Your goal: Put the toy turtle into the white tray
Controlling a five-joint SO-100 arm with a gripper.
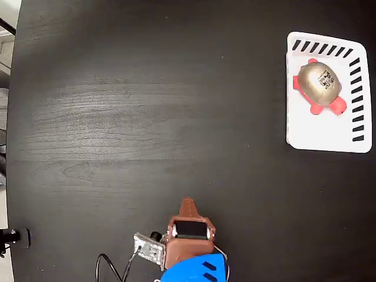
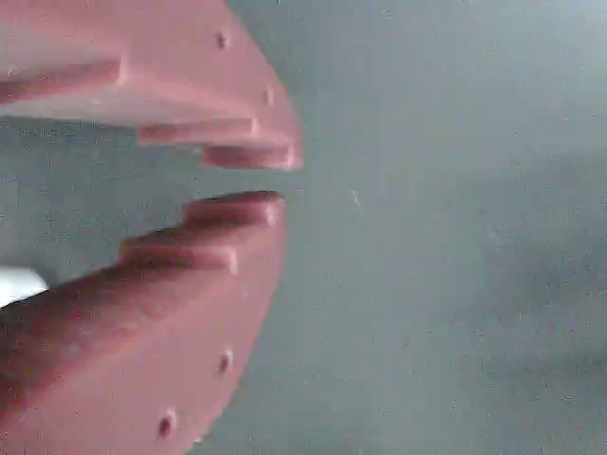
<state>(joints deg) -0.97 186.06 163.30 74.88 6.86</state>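
A: Item one?

B: White rectangular plastic tray (image 1: 322,136) with rounded corners and black slanted slots along its top and right edges, at the upper right of the fixed view, resting on the black wood-grain table (image 1: 147,117).

A: Item two?

B: Small toy turtle (image 1: 319,85) with a shiny gold-bronze domed shell carrying a small pale mark, red-pink head and feet. It lies inside the tray, in the upper half, close to the slotted top edge.

A: The arm?

B: Reddish-brown two-finger gripper (image 1: 188,204) at the bottom centre of the fixed view, on a blue arm segment (image 1: 194,271), well apart from the tray. A small grey module (image 1: 149,249) with a black cable (image 1: 114,267) sits just left of it.

A: Finger state?

B: In the wrist view the gripper (image 2: 248,180) shows two pink-brown fingers (image 2: 190,275) with stepped tips, nearly together, a narrow gap between them, nothing held. Behind them blurred grey surface and a small white patch at the left edge.

A: Anything else?

B: Pale floor strip along the left border of the fixed view.
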